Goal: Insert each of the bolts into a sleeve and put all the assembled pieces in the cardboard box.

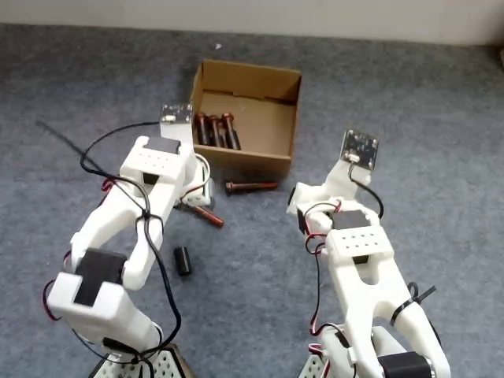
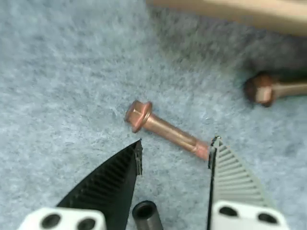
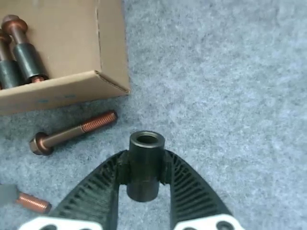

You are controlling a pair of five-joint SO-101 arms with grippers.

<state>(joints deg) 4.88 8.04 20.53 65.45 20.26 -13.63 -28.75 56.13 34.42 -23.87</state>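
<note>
Grey carpet [image 1: 441, 142], with a pale wall [image 1: 315, 16] behind it.

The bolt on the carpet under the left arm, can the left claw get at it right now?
Probably yes. The left claw is open with its tips either side of the bolt, and nothing covers it. One tip sits right at the threaded end, so centering may help.

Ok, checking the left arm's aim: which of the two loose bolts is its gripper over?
The bolt whose shank end lies just ahead of the open left gripper. The other bolt lies farther off, close by the cardboard box.
</note>
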